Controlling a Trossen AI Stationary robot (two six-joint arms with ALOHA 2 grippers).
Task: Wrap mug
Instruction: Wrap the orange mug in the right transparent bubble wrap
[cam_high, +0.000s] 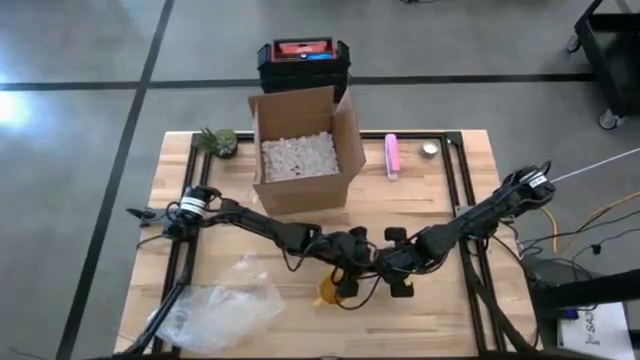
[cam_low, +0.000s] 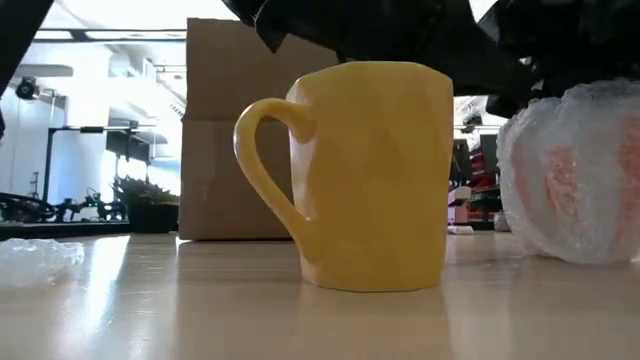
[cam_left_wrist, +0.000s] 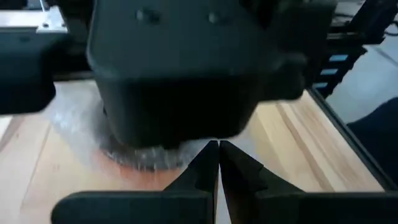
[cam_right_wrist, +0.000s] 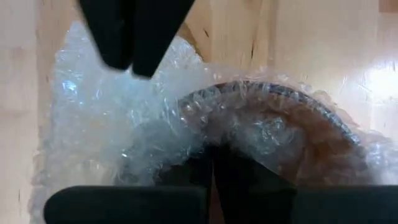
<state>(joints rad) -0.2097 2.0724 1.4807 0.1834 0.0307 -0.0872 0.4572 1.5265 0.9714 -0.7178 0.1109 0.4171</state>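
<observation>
A brown box (cam_high: 303, 150) full of white bits is sitting open at the back of the wooden tabletop (cam_high: 440, 310). A little green plant (cam_high: 218, 141) is standing beside it. A pink thing (cam_high: 392, 156) is lying on the box's other side, near a small round tin (cam_high: 430, 149). A black and red case (cam_high: 302, 62) is resting on the floor behind.

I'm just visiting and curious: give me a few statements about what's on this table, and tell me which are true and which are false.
1. The yellow mug stands upright on the table. True.
2. The cardboard box is empty. False: it holds white filling.
3. A bubble-wrapped object sits beside the mug. True.
4. The pink object lies inside the box. False: it lies on the table beside it.
5. A small plant stands near the box. True.
</observation>
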